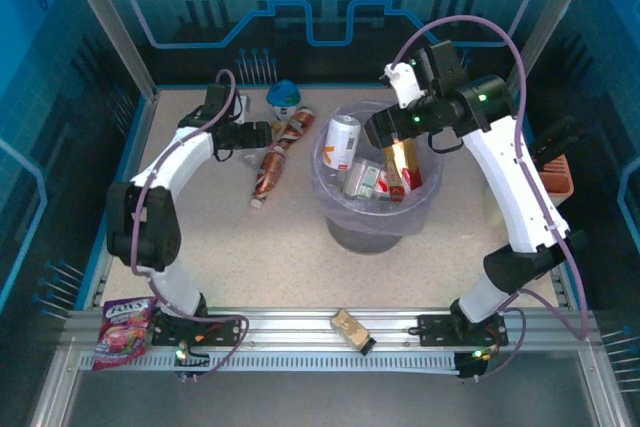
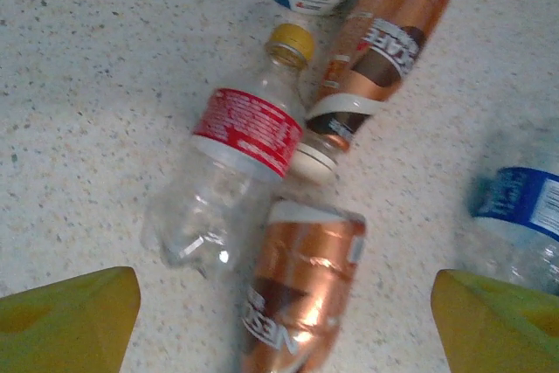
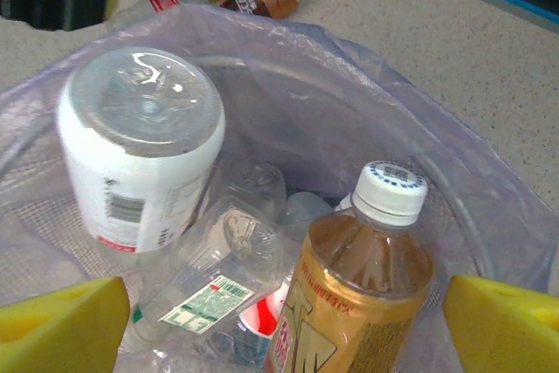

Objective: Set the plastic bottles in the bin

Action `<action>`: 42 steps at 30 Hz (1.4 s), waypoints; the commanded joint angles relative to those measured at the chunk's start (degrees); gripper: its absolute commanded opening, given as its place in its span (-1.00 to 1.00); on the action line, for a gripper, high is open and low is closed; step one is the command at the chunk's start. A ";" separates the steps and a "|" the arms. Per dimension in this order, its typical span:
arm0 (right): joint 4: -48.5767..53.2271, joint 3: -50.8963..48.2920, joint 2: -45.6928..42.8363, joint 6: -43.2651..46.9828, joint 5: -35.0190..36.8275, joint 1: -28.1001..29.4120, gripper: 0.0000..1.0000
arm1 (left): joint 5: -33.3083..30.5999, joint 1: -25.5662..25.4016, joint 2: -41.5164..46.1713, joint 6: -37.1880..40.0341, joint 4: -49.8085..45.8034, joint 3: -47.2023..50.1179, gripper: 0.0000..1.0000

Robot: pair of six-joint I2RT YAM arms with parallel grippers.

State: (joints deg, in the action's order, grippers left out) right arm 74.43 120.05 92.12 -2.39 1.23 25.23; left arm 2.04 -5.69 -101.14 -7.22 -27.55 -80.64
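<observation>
Plastic bottles (image 2: 243, 133), five on table (image 2: 87, 128), one bin (image 1: 370, 232)

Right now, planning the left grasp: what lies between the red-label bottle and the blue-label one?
Left wrist view: near copper bottle, far copper bottle's cap, then bare table.

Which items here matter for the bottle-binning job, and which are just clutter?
Job: bin, white-label bottle and tea bottle inside it; on the table, red-label bottle, upper copper bottle, lower copper bottle, blue-label bottle.
Clutter: red snack packet, gold-brown box, orange holder.

Robot lab cell, blue panels (image 1: 50, 67), aluminium frame (image 1: 280, 327)
</observation>
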 commanded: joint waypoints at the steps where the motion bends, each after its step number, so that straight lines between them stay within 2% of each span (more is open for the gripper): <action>1: 2.05 1.17 -3.62 -1.33 -1.72 0.06 0.86 | 1.96 1.01 -4.33 3.28 0.66 -3.65 0.70; 7: -2.72 -5.45 -9.83 -4.60 -6.52 -3.50 0.85 | 1.94 1.63 -11.83 4.59 0.18 -8.15 0.67; 13: -2.72 -8.90 -11.91 -5.20 -7.11 -6.22 0.84 | 1.80 1.83 -15.43 5.52 0.09 -7.77 0.63; 20: -3.28 -10.40 -12.12 -5.15 -7.38 -6.60 0.85 | -0.50 2.12 -18.38 4.84 -2.08 -8.30 0.43; 25: -3.58 -11.27 -12.21 -4.73 -7.30 -6.78 0.85 | -1.08 2.17 -18.30 4.77 -1.50 -7.24 0.17; 31: -3.68 -12.10 -12.75 -4.58 -7.12 -7.12 0.84 | -0.81 2.10 -17.71 4.51 -1.48 -7.42 -0.04; 35: -4.45 -12.71 -13.65 -5.11 -7.88 -7.91 0.83 | -1.44 2.18 -16.01 4.46 -1.67 -7.86 -0.12; 42: -7.90 -15.44 -16.38 -7.52 -9.17 -8.52 0.83 | -1.54 2.12 -8.42 5.12 -6.44 -10.03 -0.10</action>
State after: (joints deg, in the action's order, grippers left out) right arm 68.93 105.67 77.97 -8.16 -6.28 17.54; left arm 0.97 -4.08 -116.01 -2.83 -30.63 -87.46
